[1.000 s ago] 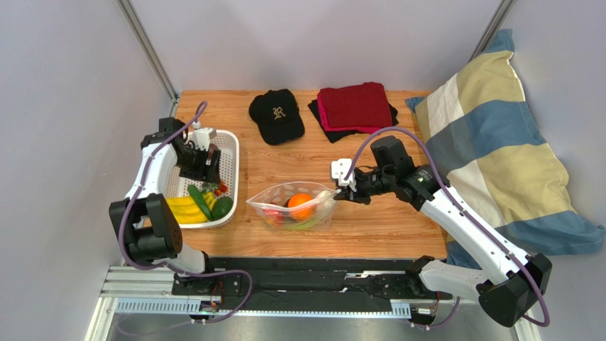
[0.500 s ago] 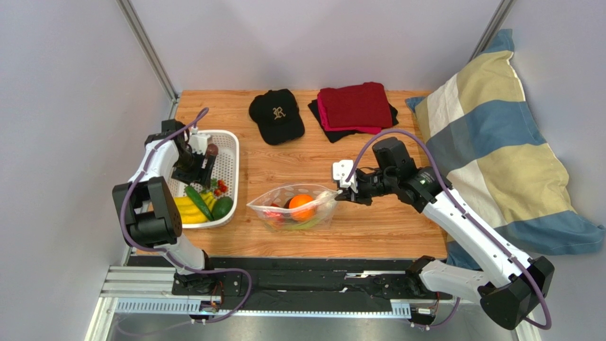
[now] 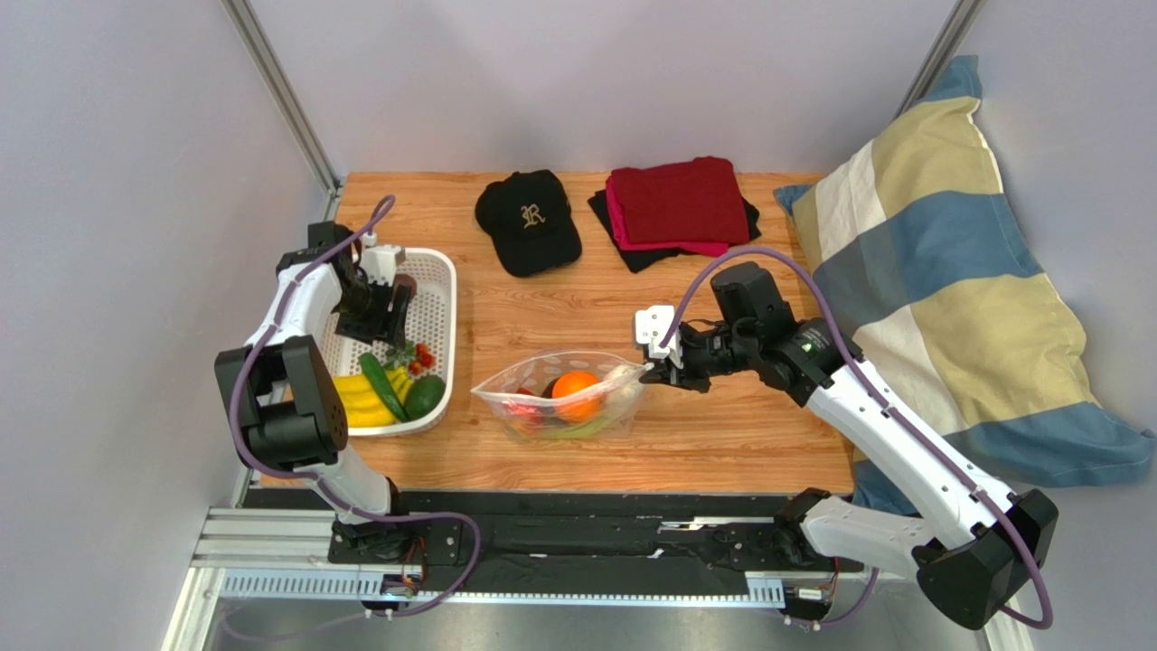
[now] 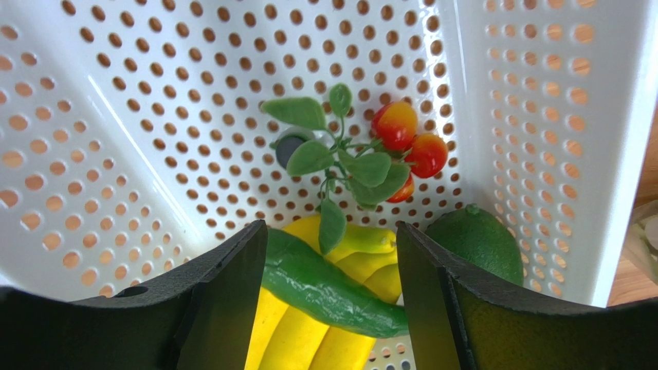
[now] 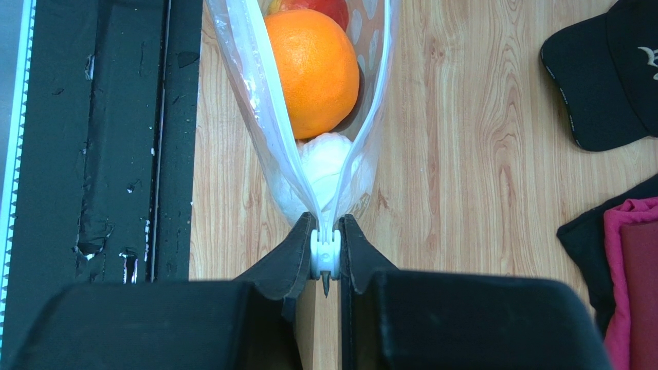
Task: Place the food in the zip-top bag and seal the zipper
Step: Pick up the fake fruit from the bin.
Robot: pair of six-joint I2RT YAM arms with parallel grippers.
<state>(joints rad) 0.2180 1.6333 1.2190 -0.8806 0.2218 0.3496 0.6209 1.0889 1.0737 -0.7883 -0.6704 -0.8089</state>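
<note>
Pinching zip-top bag (image 3: 523, 384) mouth edge: right gripper (image 5: 326, 239) | left gripper (image 4: 330, 239) agape, empty, above basket (image 4: 116, 116) floor

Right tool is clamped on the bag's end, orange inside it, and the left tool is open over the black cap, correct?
Not quite: the left tool is open over the white basket, as the left wrist view shows. The right tool does clamp the bag, orange inside.
</note>
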